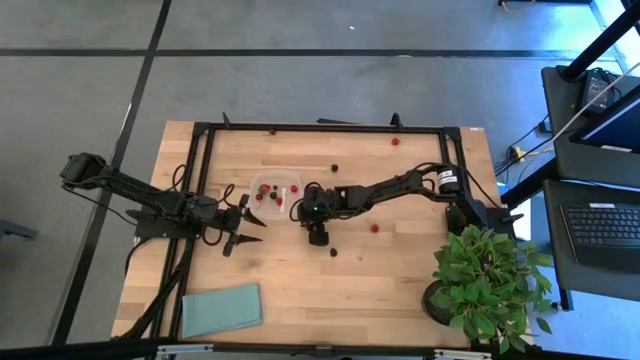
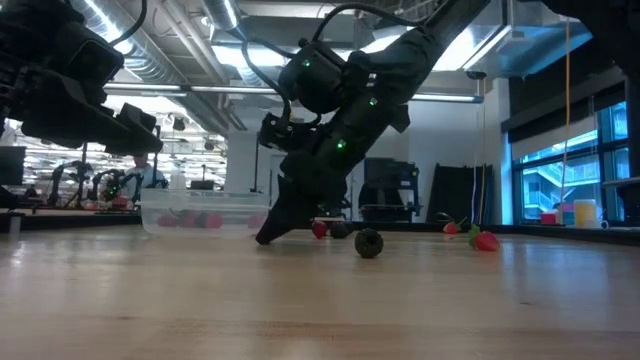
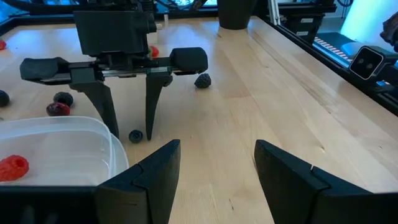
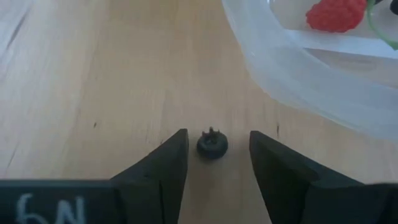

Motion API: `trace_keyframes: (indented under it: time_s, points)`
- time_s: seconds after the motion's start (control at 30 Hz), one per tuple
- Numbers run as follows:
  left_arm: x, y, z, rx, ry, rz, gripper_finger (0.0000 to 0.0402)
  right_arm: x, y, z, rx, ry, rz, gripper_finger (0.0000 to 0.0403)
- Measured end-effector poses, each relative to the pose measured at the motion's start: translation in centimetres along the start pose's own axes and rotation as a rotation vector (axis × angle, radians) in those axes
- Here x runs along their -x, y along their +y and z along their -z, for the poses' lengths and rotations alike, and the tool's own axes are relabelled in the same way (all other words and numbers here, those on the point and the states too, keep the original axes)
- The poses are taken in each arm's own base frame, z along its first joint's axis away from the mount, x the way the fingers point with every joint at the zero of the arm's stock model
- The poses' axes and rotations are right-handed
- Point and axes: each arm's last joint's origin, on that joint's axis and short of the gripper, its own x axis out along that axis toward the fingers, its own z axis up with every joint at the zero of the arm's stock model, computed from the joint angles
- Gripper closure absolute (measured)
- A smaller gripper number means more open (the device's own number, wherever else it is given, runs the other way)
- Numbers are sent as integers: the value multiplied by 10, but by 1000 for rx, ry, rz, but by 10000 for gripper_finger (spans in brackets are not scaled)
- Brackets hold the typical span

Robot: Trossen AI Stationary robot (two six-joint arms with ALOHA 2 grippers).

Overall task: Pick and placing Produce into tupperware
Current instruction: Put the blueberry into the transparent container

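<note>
The clear tupperware (image 1: 275, 190) stands on the wooden table with a few red berries inside, one a raspberry (image 4: 336, 14). My right gripper (image 4: 217, 135) points down just near-right of it, open. Its fingertips stand low at the table on either side of a tiny dark berry (image 4: 212, 144) without touching it. The left wrist view shows that dark berry (image 3: 135, 135) between the right gripper's (image 3: 132, 134) fingers. My left gripper (image 1: 240, 225) hovers open to the left of the tupperware, holding nothing. More red and dark berries (image 1: 375, 228) lie scattered on the table.
Loose berries lie at the far edge (image 1: 272, 131), far right (image 1: 395, 141), behind the tupperware (image 1: 334, 168) and near the right gripper (image 1: 333, 251). A teal cloth (image 1: 222, 308) lies near-left. A potted plant (image 1: 485, 275) stands at the right near corner. A black frame (image 1: 320, 128) borders the work area.
</note>
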Motion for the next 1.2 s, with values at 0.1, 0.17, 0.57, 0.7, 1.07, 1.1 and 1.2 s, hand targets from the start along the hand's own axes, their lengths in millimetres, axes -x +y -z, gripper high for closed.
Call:
trace_keyframes:
  time_s: [0.1,0.17,0.57,0.7,1.07,1.1,1.2]
  points:
    - [0,0,0,0,0,0,202,0,0,0,0,1,-2,258]
    - [0,0,0,0,0,0,202,0,0,0,1,2,-4,280]
    - [0,0,0,0,0,0,202,0,0,0,-1,2,-1,340]
    - [0,0,0,0,0,0,202,0,0,0,-18,2,0,335]
    - [0,0,1,23,11,-1,202,21,-6,-20,1,72,14,341]
    - [0,0,1,23,12,-1,202,24,-8,-24,0,56,16,342]
    - [0,0,1,24,12,0,202,30,-13,-33,15,28,20,344]
